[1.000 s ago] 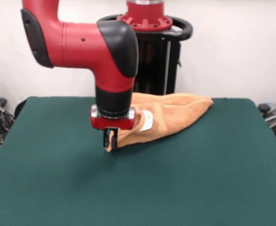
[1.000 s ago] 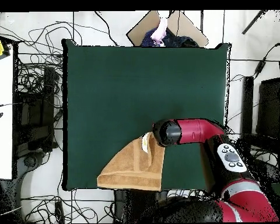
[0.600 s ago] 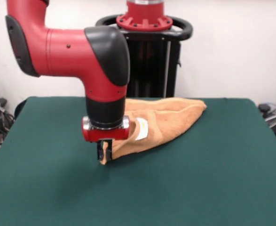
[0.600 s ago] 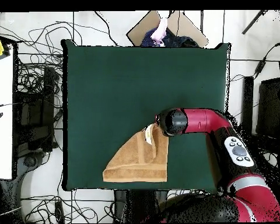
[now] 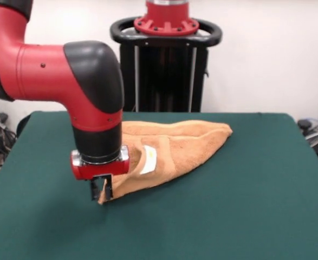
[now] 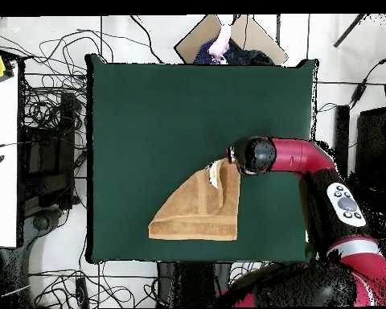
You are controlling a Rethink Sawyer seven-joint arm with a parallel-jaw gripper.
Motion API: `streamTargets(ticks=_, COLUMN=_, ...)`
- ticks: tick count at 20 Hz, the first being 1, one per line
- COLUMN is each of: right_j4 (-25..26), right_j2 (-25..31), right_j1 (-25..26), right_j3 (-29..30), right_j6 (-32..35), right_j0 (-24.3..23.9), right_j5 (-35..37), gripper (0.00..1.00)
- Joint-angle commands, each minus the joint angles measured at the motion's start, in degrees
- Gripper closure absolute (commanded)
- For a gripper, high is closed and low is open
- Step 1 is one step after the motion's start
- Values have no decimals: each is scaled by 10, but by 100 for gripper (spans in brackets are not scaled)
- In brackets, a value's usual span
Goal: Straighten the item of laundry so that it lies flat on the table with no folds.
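- Looking through my cameras, I see the gripper (image 5: 101,189) pinched tight on one corner of the towel (image 5: 175,149), low in the left half of the front view.
- I see that corner lifted just off the table (image 5: 245,206), with the two black fingers (image 5: 106,187) closed on the cloth.
- I see the rest of the towel lying on the green top and running up toward the right middle of the front view, where it ends in a rounded tip.
- I see it is folded over on itself, so it is not flat.
- I see a small white tag (image 5: 148,160) on the towel, just right of the claw in the front view.
- From above, I see the towel (image 6: 192,217) as a three-sided shape in the lower middle of the frame, its flat edge near the table's (image 6: 148,113) bottom edge.
- From above, the red arm (image 6: 297,157) reaches in from the lower right and hides the claw, so I only see the tag (image 6: 215,173) beside it.
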State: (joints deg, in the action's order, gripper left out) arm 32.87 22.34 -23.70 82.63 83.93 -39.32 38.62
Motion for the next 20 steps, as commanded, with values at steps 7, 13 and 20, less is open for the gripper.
streamTargets(ticks=7, right_j4=-15, right_j2=33, right_j1=-104, right_j3=99, right_j6=20, right_j0=7, right_j5=-31, gripper=0)
streamTargets(ticks=13, right_j4=-67, right_j2=-5, right_j1=-217, right_j3=222, right_j6=109, right_j0=49, right_j5=3, gripper=0)
streamTargets(ticks=20, right_j4=-100, right_j2=-38, right_j1=-215, right_j3=314, right_j6=189, right_j0=93, right_j5=-94, gripper=0)
